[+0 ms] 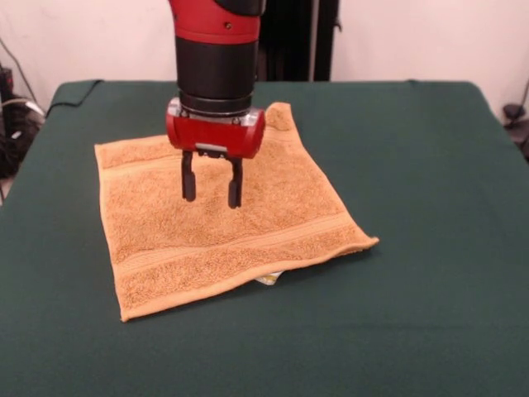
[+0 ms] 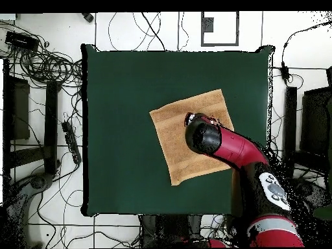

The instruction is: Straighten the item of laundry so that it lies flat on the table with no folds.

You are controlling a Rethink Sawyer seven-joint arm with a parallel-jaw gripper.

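The orange-tan terry towel (image 1: 223, 227) lies spread on the dark green table (image 1: 413, 248), nearly flat, with stripe bands near its near and far edges. Its near right corner lifts slightly and a small white label (image 1: 268, 279) peeks out under the near edge. My gripper (image 1: 212, 192) hangs straight down above the towel's middle, fingers open and empty, tips just above the cloth. In the overhead view the towel (image 2: 178, 139) lies right of the table's centre (image 2: 130, 97), and the arm covers part of it, the gripper body (image 2: 193, 120) showing over it.
The red and black arm (image 2: 240, 152) reaches in from the bottom right in the overhead view. Cables and equipment (image 2: 45, 65) lie on the floor round the table. A folded bit of green cloth shows at the table's far left corner (image 1: 74, 91).
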